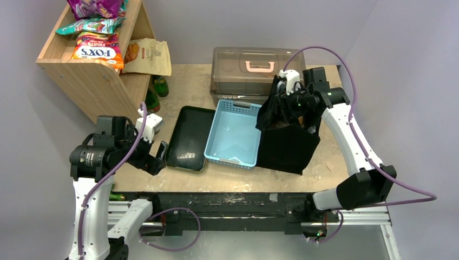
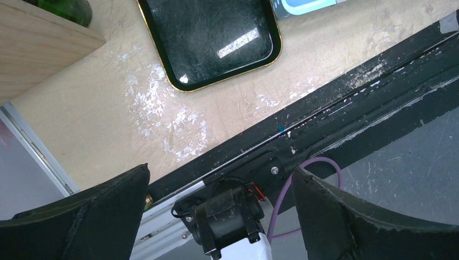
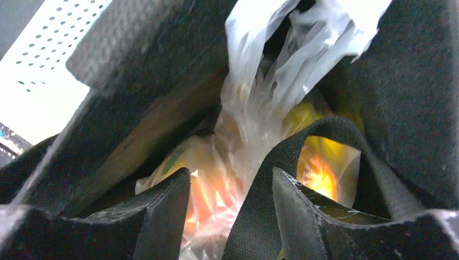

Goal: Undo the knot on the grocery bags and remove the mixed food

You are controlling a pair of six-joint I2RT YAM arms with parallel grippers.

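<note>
Whitish knot (image 3: 251,103) seemingly sits just beyond right claw (image 3: 230,179).

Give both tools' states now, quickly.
Left tool: open, holding nothing.
Right tool: open inside the black bag, straddling plastic of the grocery bag, not clamped.

Left gripper (image 2: 221,170) hangs with fingers spread wide; right gripper (image 3: 230,172), arm stretched forward, has fingers narrowly parted.
</note>
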